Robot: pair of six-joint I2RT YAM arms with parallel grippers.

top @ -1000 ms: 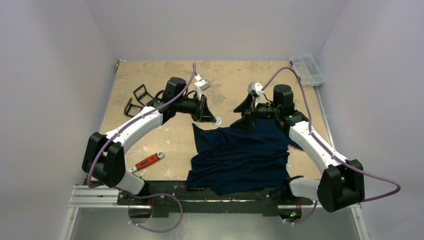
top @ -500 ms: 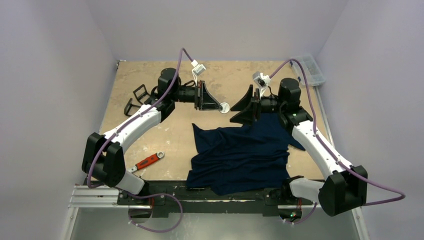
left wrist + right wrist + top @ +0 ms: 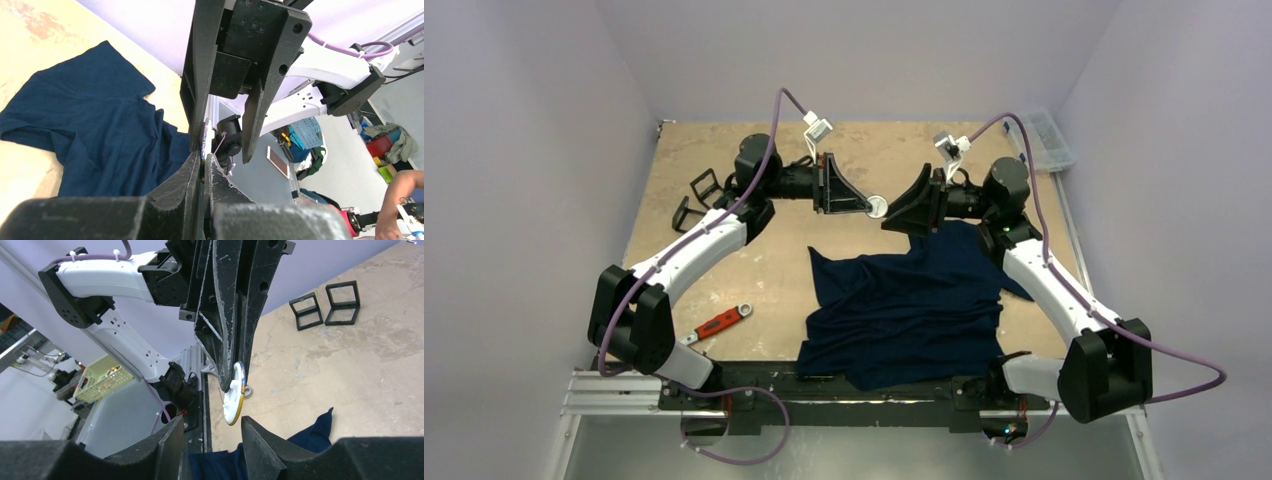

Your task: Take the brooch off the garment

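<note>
Because the left jaws are closed tight on the upper edge of the brooch [image 3: 234, 401], holding it in the air clear of the garment [image 3: 904, 305] on the worktop [image 3: 754, 270], the half-open, empty right jaws flank its lower rim, seemingly for a handover.

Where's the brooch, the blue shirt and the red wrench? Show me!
brooch [image 3: 232, 405]: right wrist view, on its white round face.
shirt [image 3: 904, 310]: top view, middle of the cloth.
wrench [image 3: 721, 322]: top view, on its red handle.
</note>
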